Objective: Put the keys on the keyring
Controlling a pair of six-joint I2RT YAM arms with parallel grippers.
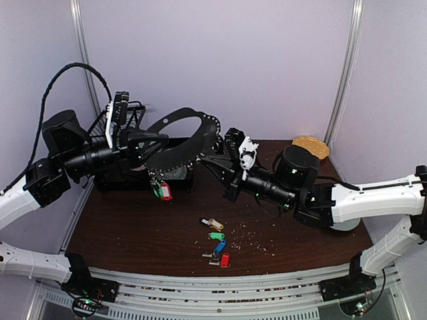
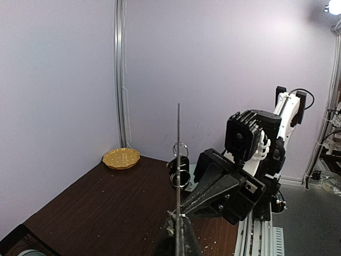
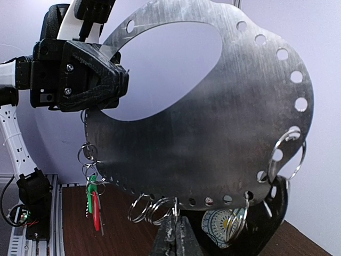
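The keyring [image 1: 190, 137] is a flat dark metal hoop with holes round its rim and small split rings hanging from them. My left gripper [image 1: 148, 139] is shut on its left edge and holds it up above the table; the same grip shows in the right wrist view [image 3: 118, 80]. In the left wrist view the hoop is edge-on [image 2: 178, 154]. My right gripper [image 3: 176, 229] is shut on a split ring [image 3: 175, 205] at the hoop's lower rim. A green and a red key [image 1: 163, 191] hang from the hoop. Yellow-orange [image 1: 213, 223], green [image 1: 215, 235], blue [image 1: 219, 247] and red [image 1: 225, 260] keys lie on the table.
A black wire rack [image 1: 130, 110] stands at the back left behind my left arm. An orange plate [image 1: 310, 145] lies at the back right. A patterned plate [image 3: 224, 226] stands behind the hoop. Crumbs are scattered on the brown table [image 1: 133, 233].
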